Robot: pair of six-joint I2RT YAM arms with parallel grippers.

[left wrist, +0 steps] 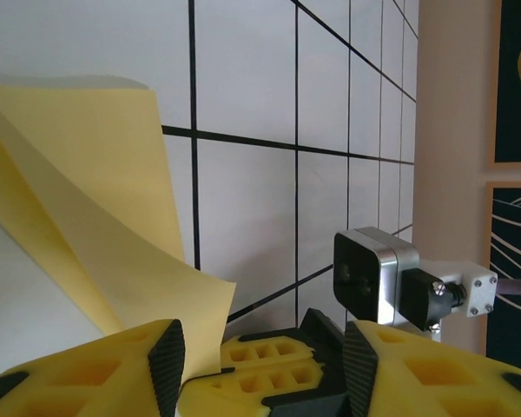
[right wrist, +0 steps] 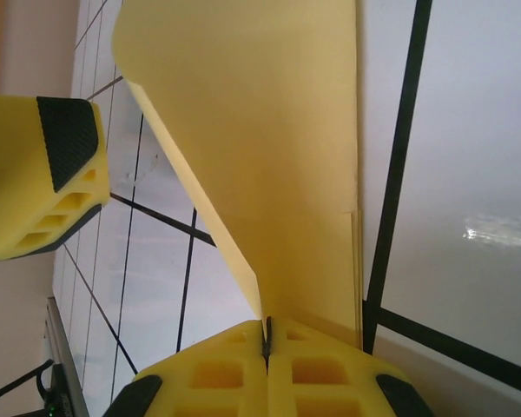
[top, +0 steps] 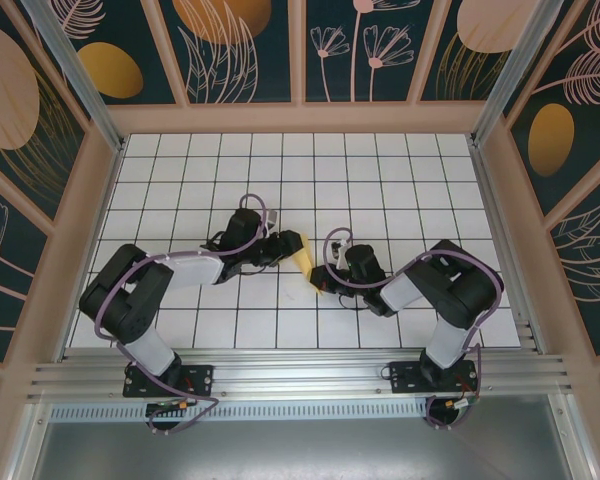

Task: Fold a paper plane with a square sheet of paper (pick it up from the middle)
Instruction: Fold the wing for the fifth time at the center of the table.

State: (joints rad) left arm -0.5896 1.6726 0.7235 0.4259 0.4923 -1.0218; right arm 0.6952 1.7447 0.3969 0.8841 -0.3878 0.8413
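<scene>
Middle of the white tiled table [top: 400, 180], and the yellow paper [top: 300, 252] is up off the surface between the two arms. The right gripper [right wrist: 267, 334] comes in from three o'clock of the paper. Its fingers are pressed tight together on the sheet's lower edge, pinching it so the paper rises away in a curved, tapering flap.

The left gripper [top: 282, 246] sits at nine o'clock of the paper with its jaws spread. In its own wrist view the black pads [left wrist: 168, 356] stand apart, the paper's near corner dips in just beside one of them, and nothing is clamped.

How far along? The right wrist view shows stacked edges along one side, so I'd say at least one fold is in. From above the paper reads as a narrowing wedge, not a flat square. It's no finished dart, though: the flap is loose and bowed, with no crisp centre crease that I can make out. My read is that creasing and the wing folds remain.
</scene>
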